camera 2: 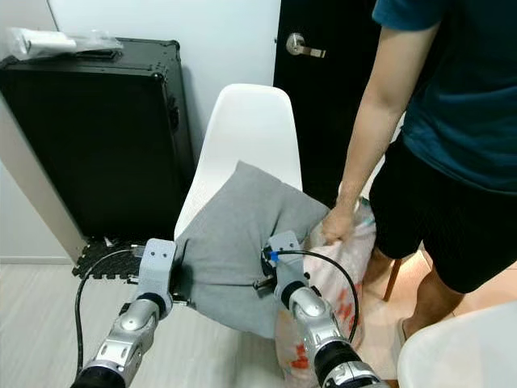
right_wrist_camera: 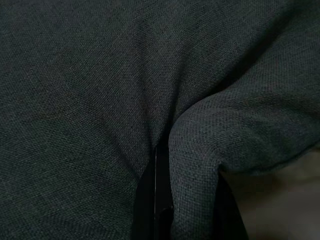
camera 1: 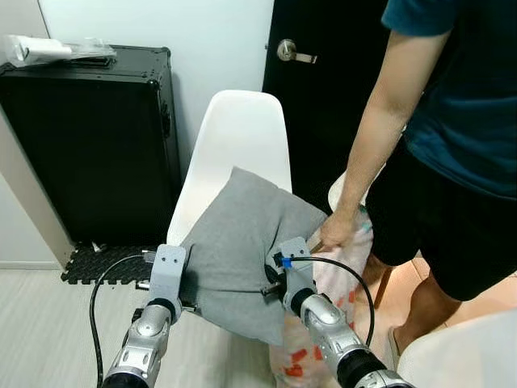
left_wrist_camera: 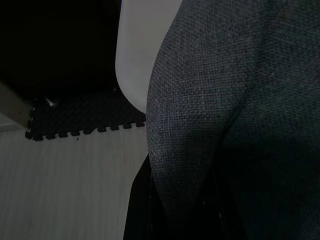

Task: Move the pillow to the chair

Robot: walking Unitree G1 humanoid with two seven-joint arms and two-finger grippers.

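While over chair [camera 1: 242, 129], both pincers apparently pinch grey pillow [camera 1: 242, 242]: left pincer [left_wrist_camera: 165, 200], right pincer [right_wrist_camera: 187, 200].

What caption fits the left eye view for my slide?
Both grippers, left gripper and right gripper, pinch a grey pillow over the white chair.

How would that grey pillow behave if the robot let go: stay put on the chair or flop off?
Probably soft and floppy: the grey pillow creases deeply where the right gripper pinches a fold. It looks light, since two thin grips, left gripper included, carry it. Released, it might slump off the white chair, as its lower edge overhangs the seat.
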